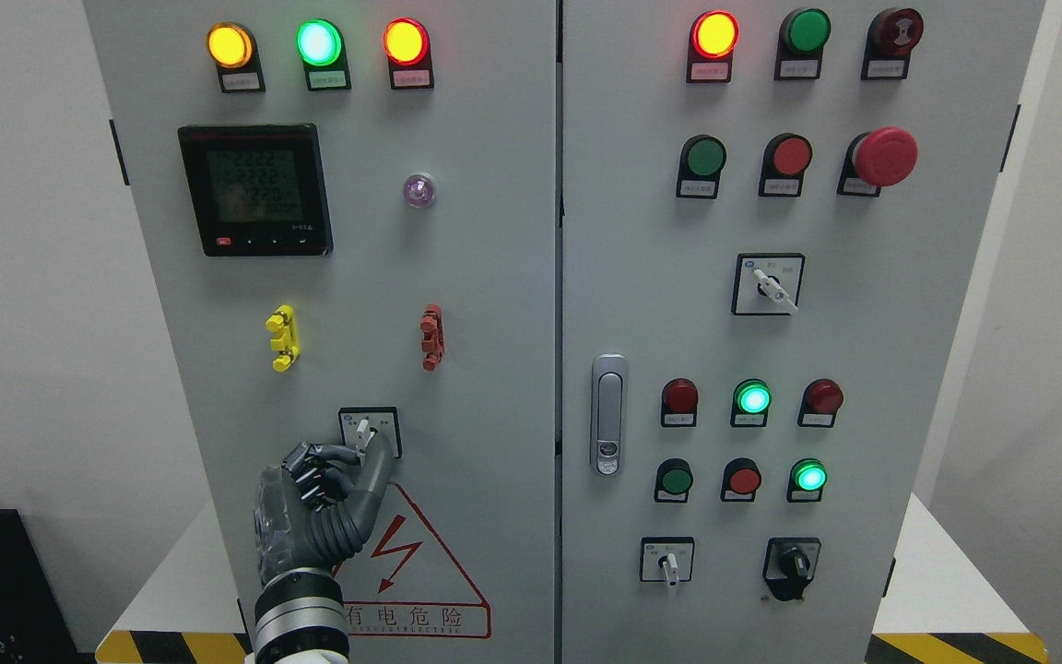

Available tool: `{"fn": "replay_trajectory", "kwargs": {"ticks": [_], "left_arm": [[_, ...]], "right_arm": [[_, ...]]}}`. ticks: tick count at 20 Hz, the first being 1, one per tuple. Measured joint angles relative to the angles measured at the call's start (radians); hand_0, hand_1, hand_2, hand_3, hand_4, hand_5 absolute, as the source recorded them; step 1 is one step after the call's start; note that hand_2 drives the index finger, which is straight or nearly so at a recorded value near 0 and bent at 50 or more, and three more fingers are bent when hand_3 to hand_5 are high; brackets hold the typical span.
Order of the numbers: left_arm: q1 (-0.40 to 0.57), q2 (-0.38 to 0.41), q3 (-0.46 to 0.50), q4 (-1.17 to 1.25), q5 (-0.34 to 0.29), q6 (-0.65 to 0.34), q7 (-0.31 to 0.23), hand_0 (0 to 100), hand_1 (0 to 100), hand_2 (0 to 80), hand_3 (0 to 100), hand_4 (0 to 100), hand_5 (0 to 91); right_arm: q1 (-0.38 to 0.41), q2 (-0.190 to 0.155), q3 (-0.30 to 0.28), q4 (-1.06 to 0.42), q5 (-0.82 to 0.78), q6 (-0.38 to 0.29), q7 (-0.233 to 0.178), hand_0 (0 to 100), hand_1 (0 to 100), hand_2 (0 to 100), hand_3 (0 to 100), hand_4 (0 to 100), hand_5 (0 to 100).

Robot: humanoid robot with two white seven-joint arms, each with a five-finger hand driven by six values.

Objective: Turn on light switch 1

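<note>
Fingers [339, 454] of left hand [310, 498] pinched on switch [363, 432] lever, bare panel [494, 277] around

Painted sheet-metal cabinet [494, 277], matt grey finish, smooth throughout.

Left hand [324, 489]: dark grey plastic-looking fingers with a ribbed palm and a banded, polished metal wrist. Switch [363, 432] near the lower edge of the left door: small white plastic lever on a matt white plate. Door latch [608, 415] at the right door's left edge: brushed silver metal. Indicator lamps [319, 42] along the top edge: glossy translucent plastic lenses. Meter [254, 189]: black plastic bezel, glossy screen. Warning label [411, 572]: smooth printed sticker.
</note>
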Motion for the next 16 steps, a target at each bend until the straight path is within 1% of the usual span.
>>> {"fn": "replay_trajectory", "kwargs": {"ticks": [4, 6, 8, 16], "left_arm": [[0.0, 0.0, 0.0, 0.0, 0.0, 0.0, 0.0, 24, 66, 63.1, 94, 94, 82.5], [0.0, 0.0, 0.0, 0.0, 0.0, 0.0, 0.0, 25, 66, 63.1, 94, 94, 82.5], [0.0, 0.0, 0.0, 0.0, 0.0, 0.0, 0.0, 29, 67, 63.0, 94, 93, 82.5], [0.0, 0.0, -0.001, 0.0, 0.0, 0.0, 0.0, 39, 68, 63.0, 94, 93, 82.6]], "right_arm": [[0.0, 0.0, 0.0, 0.0, 0.0, 0.0, 0.0, 0, 0, 0, 0, 0, 0], [0.0, 0.0, 0.0, 0.0, 0.0, 0.0, 0.0, 0, 0, 0, 0, 0, 0], [0.0, 0.0, 0.0, 0.0, 0.0, 0.0, 0.0, 0, 0, 0, 0, 0, 0], [0.0, 0.0, 0.0, 0.0, 0.0, 0.0, 0.0, 0, 0, 0, 0, 0, 0]]}}
